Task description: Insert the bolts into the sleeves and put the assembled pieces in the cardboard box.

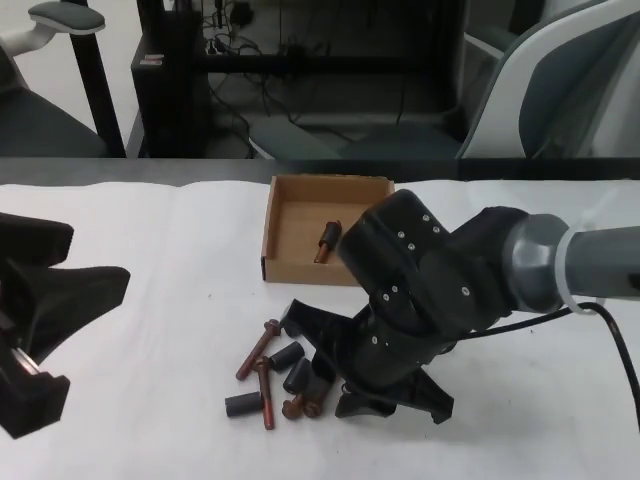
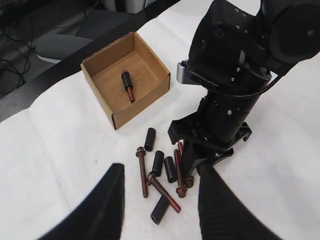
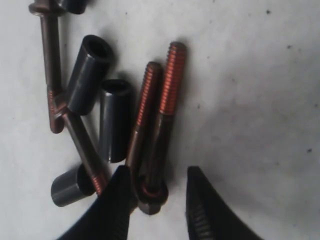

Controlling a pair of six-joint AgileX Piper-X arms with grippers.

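Box [image 1: 300, 268]: cardboard, open-topped, on a white cloth [image 1: 150, 250]. Assembled piece [image 1: 327, 240]: one, a bolt seated in a sleeve, lying on the box floor. Bolts [image 1: 257, 350]: about four loose, reddish-brown, heaped on the cloth near the box's front wall, on the arms' side of it. Sleeves [image 1: 243, 405]: four, dark and short, mixed into the same heap, some touching bolts. Right gripper [image 3: 157, 175]: down at the heap in front of the box, fingers apart, one on each side of the head end of a bolt that lies against a second bolt; whether they touch it cannot be told. Left gripper [image 2: 162, 170]: well apart from the box, to its left and nearer the arms, fingers spread wide, holding nothing.
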